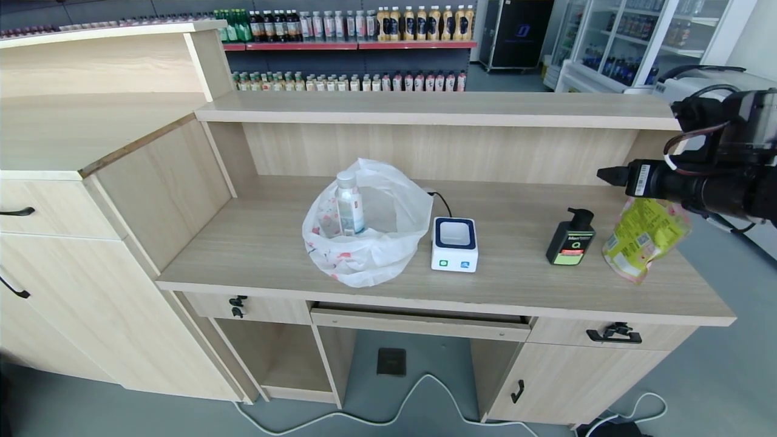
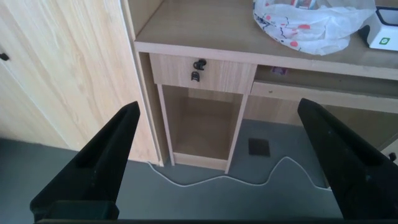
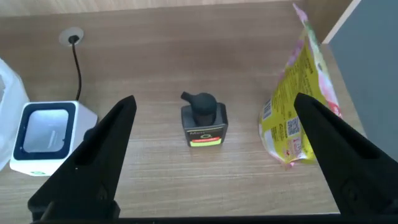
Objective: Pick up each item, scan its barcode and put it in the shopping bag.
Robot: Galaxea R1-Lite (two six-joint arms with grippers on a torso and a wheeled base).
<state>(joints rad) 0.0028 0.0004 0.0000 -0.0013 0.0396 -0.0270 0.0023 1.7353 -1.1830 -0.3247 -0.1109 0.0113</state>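
A white plastic shopping bag (image 1: 388, 249) stands open on the wooden counter (image 1: 498, 285), and a clear bottle (image 1: 349, 206) stands upright inside it. A white barcode scanner (image 1: 454, 244) sits just right of the bag. Further right stand a black pump bottle (image 1: 572, 238) and a yellow-green pouch (image 1: 646, 238). My right gripper (image 1: 610, 175) hangs open above the counter's right end, over the pump bottle (image 3: 204, 121), with the pouch (image 3: 298, 118) and the scanner (image 3: 46, 134) to either side. My left gripper (image 2: 219, 103) is open and holds nothing, low in front of the counter's left side.
A raised shelf (image 1: 437, 109) runs along the back of the counter. A taller cabinet (image 1: 91, 182) closes off the left. The scanner's cable (image 3: 77, 62) leads to a hole in the counter. Cables lie on the floor (image 2: 217, 180). Store shelves with bottles (image 1: 340, 27) stand behind.
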